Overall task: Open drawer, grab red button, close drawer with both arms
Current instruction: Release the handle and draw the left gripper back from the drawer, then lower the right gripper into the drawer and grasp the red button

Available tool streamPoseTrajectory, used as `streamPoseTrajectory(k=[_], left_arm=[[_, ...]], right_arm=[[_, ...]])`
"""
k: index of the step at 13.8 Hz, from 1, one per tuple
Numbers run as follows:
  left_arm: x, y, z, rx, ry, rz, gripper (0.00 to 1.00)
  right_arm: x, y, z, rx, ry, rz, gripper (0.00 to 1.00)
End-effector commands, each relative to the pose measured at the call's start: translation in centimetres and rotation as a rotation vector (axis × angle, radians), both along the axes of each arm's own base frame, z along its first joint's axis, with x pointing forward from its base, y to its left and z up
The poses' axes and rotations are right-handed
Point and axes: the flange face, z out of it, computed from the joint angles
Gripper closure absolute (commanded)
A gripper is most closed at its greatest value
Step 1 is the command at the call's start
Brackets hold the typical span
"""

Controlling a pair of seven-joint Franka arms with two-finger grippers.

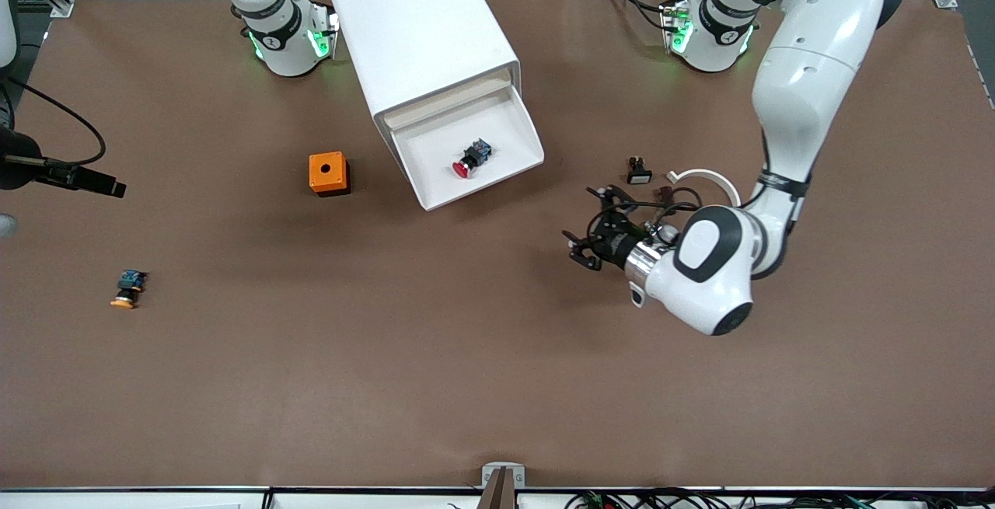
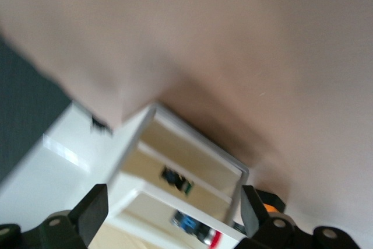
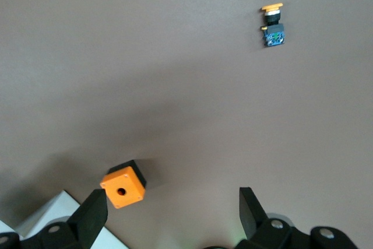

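The white cabinet (image 1: 424, 35) lies near the robots' bases with its top drawer (image 1: 486, 180) pulled out. The red-capped button (image 1: 469, 159) lies on its side on the drawer floor. My left gripper (image 1: 588, 223) hovers over the bare table beside the drawer, toward the left arm's end, open and holding nothing. In the left wrist view the drawer (image 2: 169, 199) and the button (image 2: 201, 234) show between the spread fingers of the left gripper (image 2: 173, 214). The front view shows my right gripper (image 3: 170, 214) at the left edge. In its wrist view it is high over the table, open and empty.
An orange box (image 1: 328, 173) (image 3: 123, 186) with a hole stands beside the cabinet, toward the right arm's end. A yellow-capped button (image 1: 128, 289) (image 3: 272, 24) lies nearer the front camera at that end. A small black part (image 1: 638, 171) and a white ring (image 1: 703, 176) lie by the left arm.
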Motion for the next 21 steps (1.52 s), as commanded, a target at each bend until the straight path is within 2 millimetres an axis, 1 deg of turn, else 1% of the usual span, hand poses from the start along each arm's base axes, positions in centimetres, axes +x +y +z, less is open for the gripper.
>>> streamPoseTrajectory(k=[1,2,3,4,6,7,8,9,10,12,13,14,16,17,18,19,20,21], left_arm=[[2.0,2.0,4.7,-0.035,-0.315,-0.152,0.00],[2.8,2.5,5.8,-0.037,-0.420,-0.193,0.00],[3.5,2.9,6.5,-0.035,-0.503,-0.240,0.00],[4.0,3.1,8.0,-0.021,-0.598,-0.296,0.00],[4.4,3.0,10.4,0.002,-0.721,-0.389,0.00],[4.5,2.9,11.6,0.015,-0.770,-0.433,0.00],[4.4,2.5,12.4,0.034,-0.818,-0.473,0.00],[4.2,1.8,13.1,0.038,-0.852,-0.480,0.00],[3.9,0.5,13.3,0.037,-0.870,-0.497,0.00],[2.9,-3.1,12.8,0.131,-0.926,-0.616,0.00],[2.7,-4.3,13.0,0.180,-0.953,-0.639,0.00],[2.8,-4.9,13.2,0.207,-0.981,-0.598,0.00],[3.1,-5.1,13.9,0.207,-1.012,-0.562,0.00],[3.1,-5.0,14.0,0.204,-1.014,-0.554,0.00],[3.1,-5.2,13.8,0.201,-1.011,-0.555,0.00],[2.9,-5.6,13.5,0.200,-1.008,-0.562,0.00],[2.6,-6.4,13.1,0.201,-1.009,-0.573,0.00],[2.5,-6.6,13.0,0.207,-1.008,-0.569,0.00]], right_arm=[[0.4,6.6,0.8,-0.008,0.007,-0.170,0.00],[0.5,8.9,0.9,0.004,0.009,-0.223,0.00],[0.5,11.6,0.9,0.004,0.009,-0.278,0.00],[0.5,13.8,0.9,-0.001,0.003,-0.320,0.00],[-0.1,20.4,0.4,-0.013,-0.011,-0.364,0.00],[-0.4,24.1,-0.3,-0.020,-0.020,-0.395,0.00],[-0.6,27.2,-1.5,-0.027,-0.022,-0.427,0.00],[-0.9,30.7,-2.7,-0.030,-0.031,-0.457,0.00],[-1.3,33.6,-4.2,-0.038,-0.028,-0.463,0.00],[-2.7,39.2,-6.7,-0.039,-0.037,-0.461,0.00],[-3.4,41.5,-7.8,-0.044,-0.039,-0.471,0.00],[-4.2,43.6,-8.6,-0.042,-0.046,-0.464,0.00],[-5.6,46.6,-10.8,-0.067,-0.045,-0.441,0.00],[-6.1,47.7,-11.8,-0.071,-0.044,-0.425,0.00],[-6.7,48.9,-13.2,-0.085,-0.042,-0.417,0.00],[-7.3,50.1,-14.4,-0.108,-0.062,-0.423,0.00],[-7.6,50.7,-15.5,-0.129,-0.080,-0.423,0.00],[-8.3,51.7,-16.6,-0.145,-0.077,-0.418,0.00]])
